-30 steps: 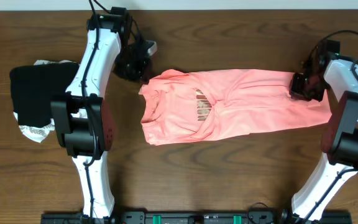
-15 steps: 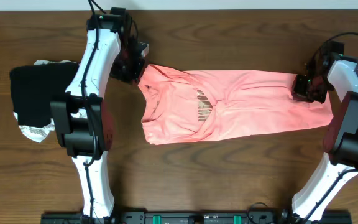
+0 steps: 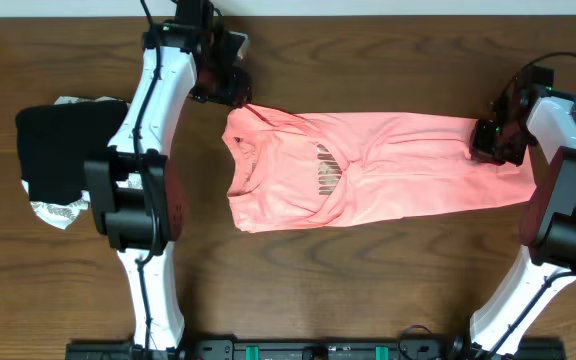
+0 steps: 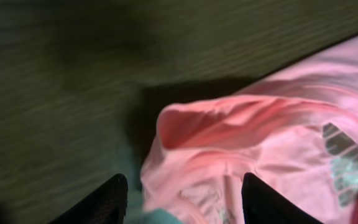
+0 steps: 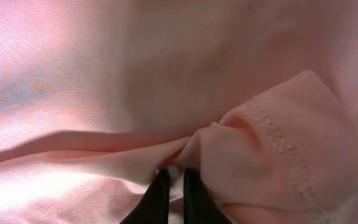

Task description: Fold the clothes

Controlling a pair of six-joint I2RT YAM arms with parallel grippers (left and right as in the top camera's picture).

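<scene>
Where the overhead view takes in the whole table [image 3: 368, 300], I enter the following.

1. T-shirt [image 3: 398, 170]: salmon-pink, lying flat across the middle of the table. Its long axis runs from 9 to 3 o'clock, collar end toward 9. The brownish-gold lettering [image 3: 325, 172] faces up, left of the shirt's middle.
2. My left gripper [image 3: 230, 85]: at 11 o'clock of the shirt, just off its upper corner. The fingers are spread and grasp nothing.
3. My right gripper [image 3: 490, 140]: at the shirt's 3 o'clock end, pinched closed on a fold of the pink fabric.
4. Black garment [image 3: 56, 150]: a compact block at the table's 9 o'clock edge, well apart from the shirt. My left arm [image 3: 153, 110] lies between the two.
5. White cloth [image 3: 56, 212]: grey-patterned, under the black garment, showing past its 12 and 6 o'clock sides.

Per view:

- Left wrist: shows what the overhead cannot, my two dark fingertips [image 4: 114, 199] standing wide apart at 6 o'clock of the frame. A raised roll of the shirt's edge sits beyond the gap and throws a shadow on the wood. The lettering [image 4: 347, 162] sits at 4 o'clock.
- Right wrist: my fingers [image 5: 157, 199] are nearly touching, with a ridge of fabric nipped between them. A stitched hem sits at 4 o'clock. From overhead the gripper body hides this pinch.
</scene>
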